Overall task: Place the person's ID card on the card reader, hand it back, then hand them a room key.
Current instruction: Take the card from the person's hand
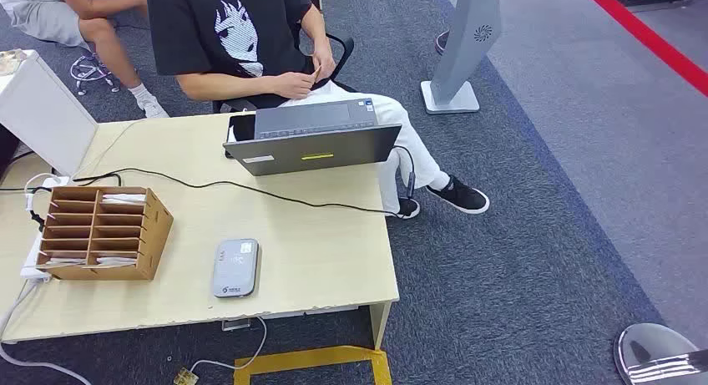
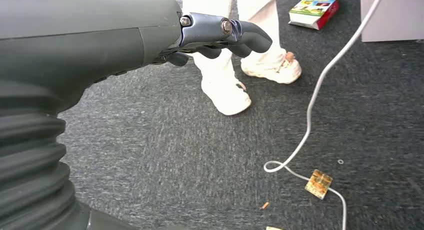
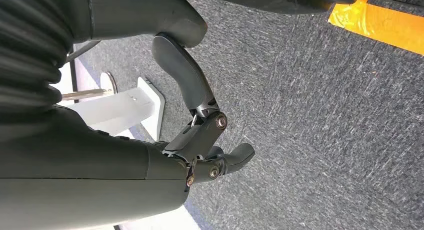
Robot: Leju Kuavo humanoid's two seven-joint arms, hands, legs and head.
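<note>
A seated person in a black T-shirt holds a small tan card (image 1: 316,71) in their fingers behind the laptop. The grey card reader (image 1: 235,268) lies flat near the table's front edge. A wooden slotted box (image 1: 100,233) at the table's left holds white cards (image 1: 122,199) in some slots. My left hand (image 2: 220,35) hangs over grey carpet, its fingers loosely bent and holding nothing. My right hand (image 3: 205,140) also hangs over carpet, thumb and index fingertip touching, nothing in it.
An open grey laptop (image 1: 313,139) stands at the table's far edge, and a black cable (image 1: 250,189) runs across the tabletop. A second person sits at the far left. A white cable (image 2: 310,115) and someone's white shoes (image 2: 227,95) are on the carpet by my left hand.
</note>
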